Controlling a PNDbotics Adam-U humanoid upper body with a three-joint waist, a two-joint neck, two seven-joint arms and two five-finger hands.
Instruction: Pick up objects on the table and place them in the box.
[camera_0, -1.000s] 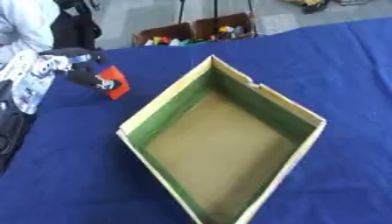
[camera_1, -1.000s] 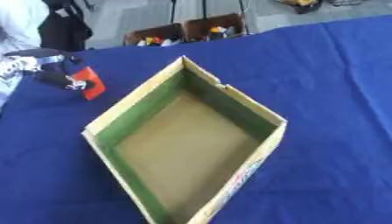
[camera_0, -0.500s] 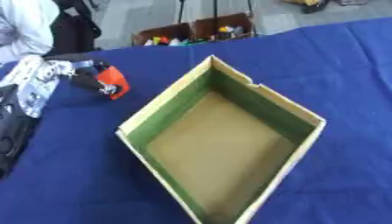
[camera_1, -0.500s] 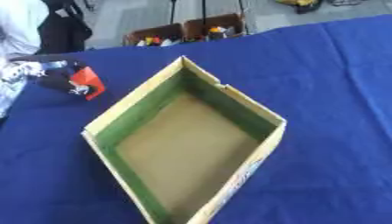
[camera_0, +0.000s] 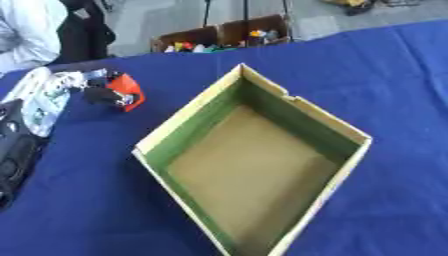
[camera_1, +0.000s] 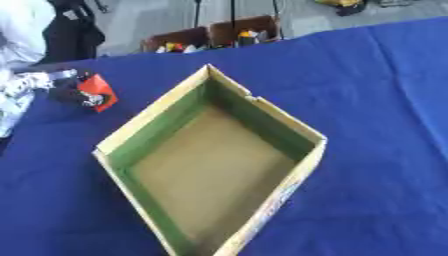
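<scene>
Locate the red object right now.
The red object is at the upper left in both eye views, at the left hand's fingertips, left of the box's far corner, outside it over the blue tablecloth.

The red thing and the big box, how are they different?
The red thing is small and orange-red; the box is far bigger, tan outside and green on its inner walls.
The red thing is at the fingers of the left hand; nothing touches the box.
The box is open on top with nothing inside it; the red thing is outside it, off to its left.
Both are over the blue tablecloth.
</scene>
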